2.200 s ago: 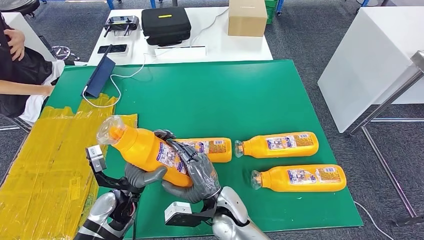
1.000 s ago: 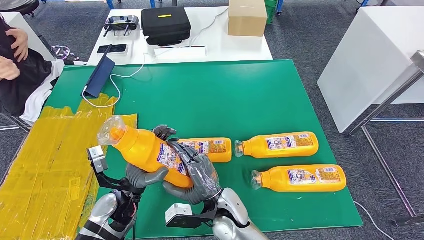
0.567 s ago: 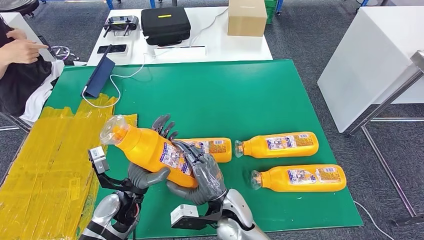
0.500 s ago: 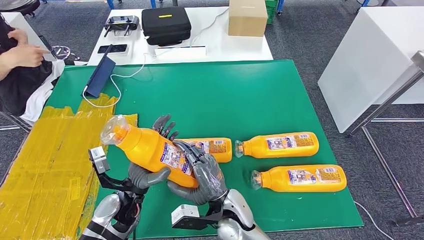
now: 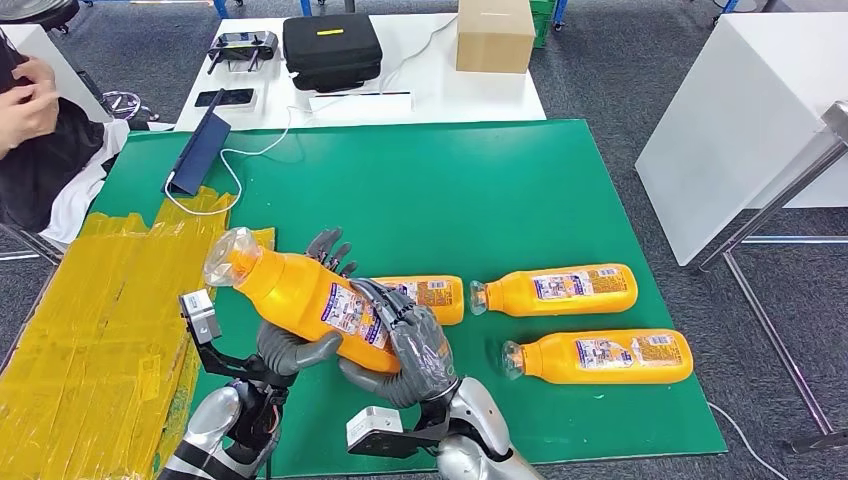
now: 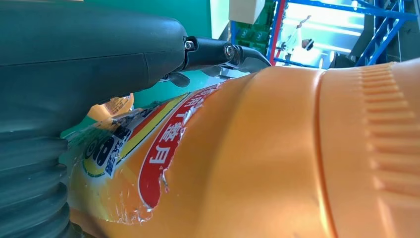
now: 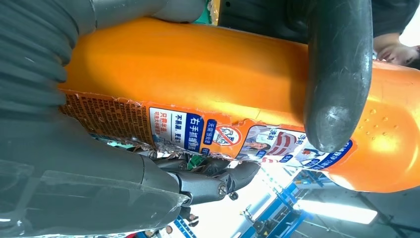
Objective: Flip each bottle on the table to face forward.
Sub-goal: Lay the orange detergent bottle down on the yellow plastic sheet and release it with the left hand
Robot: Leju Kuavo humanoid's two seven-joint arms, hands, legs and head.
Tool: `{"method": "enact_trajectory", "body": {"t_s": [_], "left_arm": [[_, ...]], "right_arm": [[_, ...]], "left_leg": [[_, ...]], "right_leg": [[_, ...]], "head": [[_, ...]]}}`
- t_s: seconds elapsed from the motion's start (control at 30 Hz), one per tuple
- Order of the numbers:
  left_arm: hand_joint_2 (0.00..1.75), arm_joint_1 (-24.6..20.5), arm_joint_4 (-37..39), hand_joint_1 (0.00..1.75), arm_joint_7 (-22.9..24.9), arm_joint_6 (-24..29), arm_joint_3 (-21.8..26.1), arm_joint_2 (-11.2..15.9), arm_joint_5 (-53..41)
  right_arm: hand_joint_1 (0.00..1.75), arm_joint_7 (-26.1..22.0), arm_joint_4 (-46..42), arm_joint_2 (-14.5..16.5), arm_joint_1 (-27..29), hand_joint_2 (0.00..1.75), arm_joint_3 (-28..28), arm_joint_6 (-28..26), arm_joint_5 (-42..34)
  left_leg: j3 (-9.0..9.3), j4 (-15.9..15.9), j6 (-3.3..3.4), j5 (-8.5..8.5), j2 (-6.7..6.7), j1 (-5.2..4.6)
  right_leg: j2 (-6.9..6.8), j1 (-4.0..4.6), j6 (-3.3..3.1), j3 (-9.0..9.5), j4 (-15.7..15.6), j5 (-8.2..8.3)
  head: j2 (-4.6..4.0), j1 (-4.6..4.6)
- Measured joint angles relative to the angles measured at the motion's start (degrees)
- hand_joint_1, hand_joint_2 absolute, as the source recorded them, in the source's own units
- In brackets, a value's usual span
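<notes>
An orange bottle [image 5: 290, 290] with a clear cap is held tilted above the green mat's [image 5: 450, 190] front left, cap up and to the left. My right hand [image 5: 410, 345] grips its lower body; the fingers lie across the bottle [image 7: 198, 74]. My left hand [image 5: 300, 345] has its thumb under the bottle, and its fingers [image 5: 325, 248] stand spread behind it. Its label [image 6: 158, 144] shows close in the left wrist view. Three more orange bottles lie on the mat: one [image 5: 430, 297] partly behind my right hand, one [image 5: 560, 288] to its right, one [image 5: 600, 357] nearer the front.
Yellow taped sheeting [image 5: 90, 340] covers the table's left. A blue tablet [image 5: 200, 150] with a white cable lies at the mat's back left. Behind stands a white table with a black case [image 5: 332, 48] and a cardboard box [image 5: 494, 35]. A person [image 5: 30, 110] sits at far left.
My left hand's fingers have straightened out behind the held bottle. The bottle and both hands have shifted slightly right. The person's hands have moved.
</notes>
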Motion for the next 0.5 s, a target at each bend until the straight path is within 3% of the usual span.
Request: {"method": "enact_trajectory", "body": {"t_s": [0.5], "left_arm": [[1.75,0.1,0.0,0.0,0.0,0.4,0.5,0.0,0.4]], "right_arm": [[1.75,0.8,-0.2,-0.3,-0.1,1.75,-0.4,-0.2,1.9]], "left_leg": [[0.0,0.0,0.0,0.0,0.0,0.0]], "right_leg": [[0.0,0.0,0.0,0.0,0.0,0.0]], "head": [[-0.01,0.0]]}}
